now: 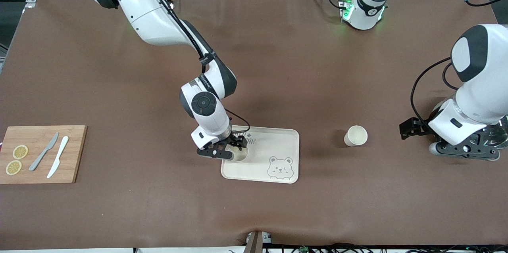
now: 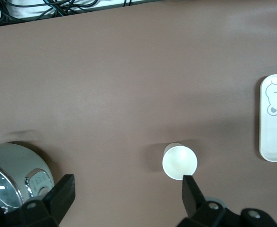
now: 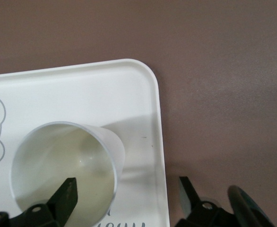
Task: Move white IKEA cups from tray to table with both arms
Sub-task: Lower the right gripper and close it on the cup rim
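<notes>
The right gripper (image 1: 233,150) is held low over the tray (image 1: 274,142), at the tray's 9 o'clock edge as seen from the front camera. Its fingers are spread wide. In the right wrist view, 1 finger (image 3: 66,196) is seen inside the mouth of a white cup (image 3: 63,165) and the other outside the cup's wall, with no grip shown. This cup (image 1: 240,156) stands upright on the tray.

The 2nd white cup (image 1: 356,135) stands upright on the bare table (image 1: 158,205), at the tray's 3 o'clock, toward the left arm's end and apart from the tray.

The left gripper (image 1: 410,129) is held over the table at that cup's 3 o'clock. Its fingers are fully spread and nothing is held between them. In the left wrist view the cup (image 2: 179,162) is seen just beside 1 fingertip (image 2: 191,189).
</notes>
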You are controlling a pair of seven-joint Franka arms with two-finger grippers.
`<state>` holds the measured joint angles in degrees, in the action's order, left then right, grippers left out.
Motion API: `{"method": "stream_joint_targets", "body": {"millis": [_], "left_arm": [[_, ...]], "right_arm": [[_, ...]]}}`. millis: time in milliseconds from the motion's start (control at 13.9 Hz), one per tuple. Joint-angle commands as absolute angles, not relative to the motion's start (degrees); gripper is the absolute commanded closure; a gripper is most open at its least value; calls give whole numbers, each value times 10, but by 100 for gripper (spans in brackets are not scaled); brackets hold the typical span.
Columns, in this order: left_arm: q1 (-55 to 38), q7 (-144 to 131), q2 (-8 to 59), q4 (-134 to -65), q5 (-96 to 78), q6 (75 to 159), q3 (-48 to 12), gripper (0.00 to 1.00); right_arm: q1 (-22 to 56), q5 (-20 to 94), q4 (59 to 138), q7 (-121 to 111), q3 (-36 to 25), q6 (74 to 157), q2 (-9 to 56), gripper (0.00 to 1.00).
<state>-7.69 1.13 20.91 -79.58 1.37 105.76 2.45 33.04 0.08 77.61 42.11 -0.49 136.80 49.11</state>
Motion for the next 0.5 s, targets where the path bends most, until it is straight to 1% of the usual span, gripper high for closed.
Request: {"method": "stream_joint_targets", "body": {"millis": [0, 72, 144, 216, 288, 431], "left_arm": [[-74, 21, 200, -799, 26, 1057, 23, 0], [-78, 12, 201, -800, 26, 1057, 22, 0], [-82, 6, 201, -800, 26, 1057, 21, 0], [-82, -4, 201, -800, 26, 1057, 20, 0], [-81, -11, 201, -799, 25, 1057, 19, 0], [-77, -6, 200, -799, 26, 1057, 19, 0]], "right_arm": [[335, -7, 758, 430, -10, 1369, 503, 58], [336, -7, 758, 430, -10, 1369, 503, 75], [336, -7, 758, 430, -10, 1369, 503, 84], [336, -7, 758, 432, -10, 1370, 503, 88], [336, -6, 758, 433, -10, 1370, 503, 99], [336, -6, 758, 445, -10, 1372, 503, 100]]}}
